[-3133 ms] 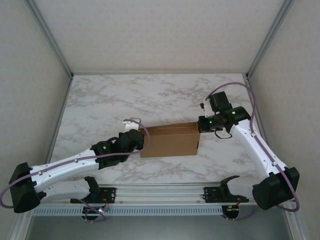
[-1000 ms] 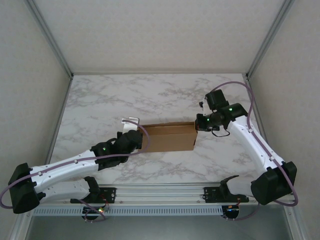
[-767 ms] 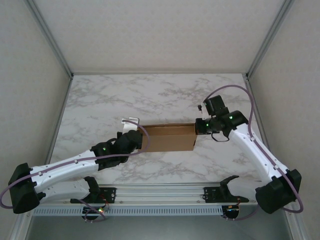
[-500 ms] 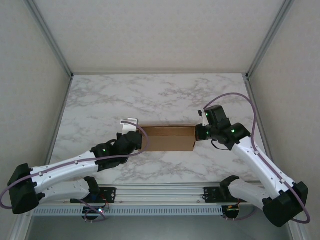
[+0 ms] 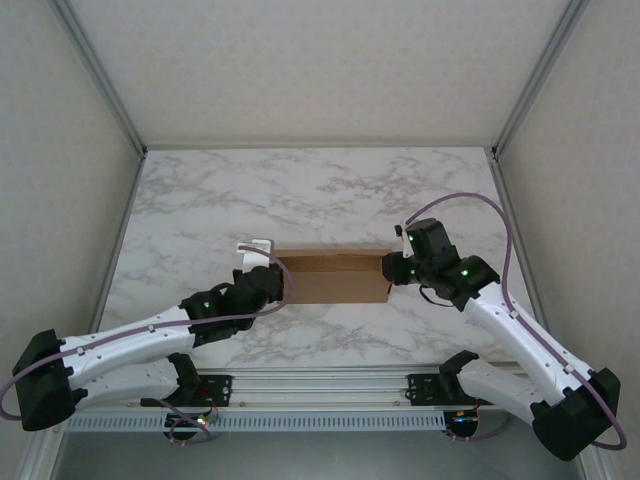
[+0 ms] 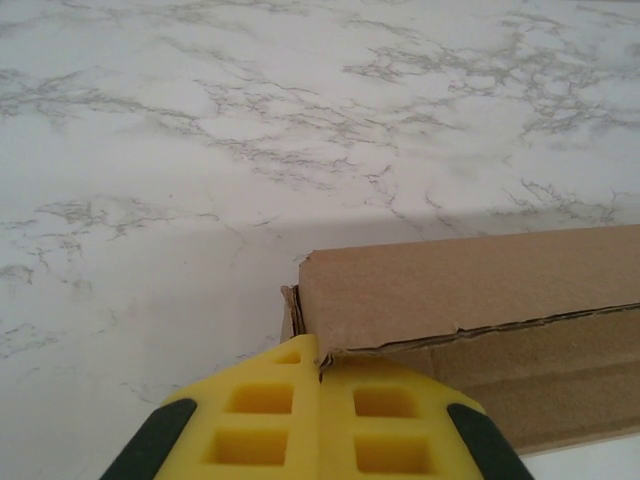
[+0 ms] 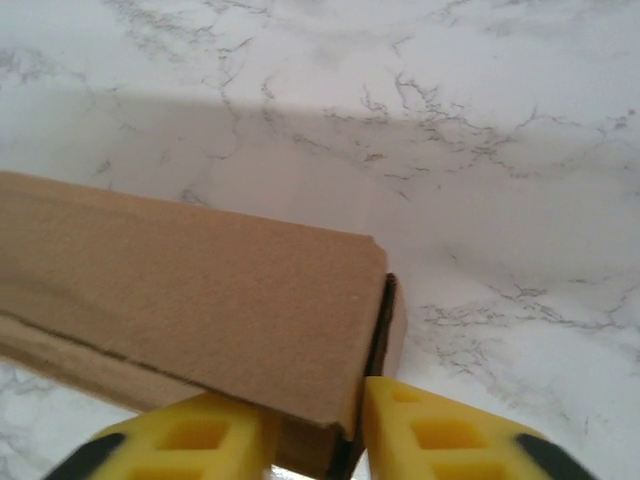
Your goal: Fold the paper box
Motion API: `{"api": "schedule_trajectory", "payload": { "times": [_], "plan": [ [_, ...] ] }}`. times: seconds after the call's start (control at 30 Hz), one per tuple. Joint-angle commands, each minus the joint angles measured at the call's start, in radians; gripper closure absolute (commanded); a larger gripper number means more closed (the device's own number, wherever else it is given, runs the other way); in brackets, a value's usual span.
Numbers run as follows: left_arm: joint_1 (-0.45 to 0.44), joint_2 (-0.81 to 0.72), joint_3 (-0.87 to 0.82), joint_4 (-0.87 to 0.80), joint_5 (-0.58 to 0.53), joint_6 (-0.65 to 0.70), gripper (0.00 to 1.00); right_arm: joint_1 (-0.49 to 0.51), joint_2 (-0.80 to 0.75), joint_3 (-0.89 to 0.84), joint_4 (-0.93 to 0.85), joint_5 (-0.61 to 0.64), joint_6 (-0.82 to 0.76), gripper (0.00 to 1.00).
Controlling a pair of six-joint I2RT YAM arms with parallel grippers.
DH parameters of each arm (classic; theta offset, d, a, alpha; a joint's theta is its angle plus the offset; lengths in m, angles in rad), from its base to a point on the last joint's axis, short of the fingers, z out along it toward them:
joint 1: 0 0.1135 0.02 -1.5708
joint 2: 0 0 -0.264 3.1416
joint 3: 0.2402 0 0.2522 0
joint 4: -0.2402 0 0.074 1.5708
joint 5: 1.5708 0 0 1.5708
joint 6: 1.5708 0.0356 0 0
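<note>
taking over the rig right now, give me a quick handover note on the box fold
Left gripper: shut, fingertips against the left end corner of the paper box; cannot tell whether a thin edge is pinched.
Right gripper: open, fingers straddling the box's right end corner.
Box: upright mid-table, long side running left to right, one arm at each end.
Done: walls folded up, top still open.
Left: a seam shows along the front and a dark gap at the right end, so the top probably wants closing; then back both arms off.
</note>
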Motion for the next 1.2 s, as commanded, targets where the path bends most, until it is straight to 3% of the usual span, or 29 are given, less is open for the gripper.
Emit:
{"api": "schedule_trajectory", "payload": {
  "times": [0.0,0.2,0.3,0.4,0.6,0.87,1.17],
  "plan": [
    [-0.002,0.032,-0.017,-0.075,0.064,-0.004,1.0,0.007,-0.031,0.023,-0.066,-0.049,-0.003,0.59],
    [-0.002,0.058,-0.004,-0.086,0.072,0.002,1.0,0.005,-0.097,0.056,-0.048,-0.168,-0.018,0.42],
    [-0.002,0.056,-0.003,-0.088,0.069,0.005,1.0,0.004,-0.13,0.083,-0.046,-0.189,-0.016,0.38],
    [-0.004,0.049,-0.005,-0.089,0.069,0.008,1.0,-0.003,-0.119,0.144,-0.081,-0.127,0.013,0.43],
    [-0.006,0.047,-0.007,-0.087,0.066,0.024,1.0,-0.01,-0.022,0.22,-0.072,-0.098,0.114,0.73],
    [-0.011,0.049,-0.002,-0.089,0.056,0.033,1.0,-0.02,0.099,0.23,-0.074,0.028,0.111,0.83],
    [-0.024,0.049,0.011,-0.092,0.066,0.031,1.0,-0.02,0.105,0.105,-0.039,0.006,0.111,0.84]
  ]
}}
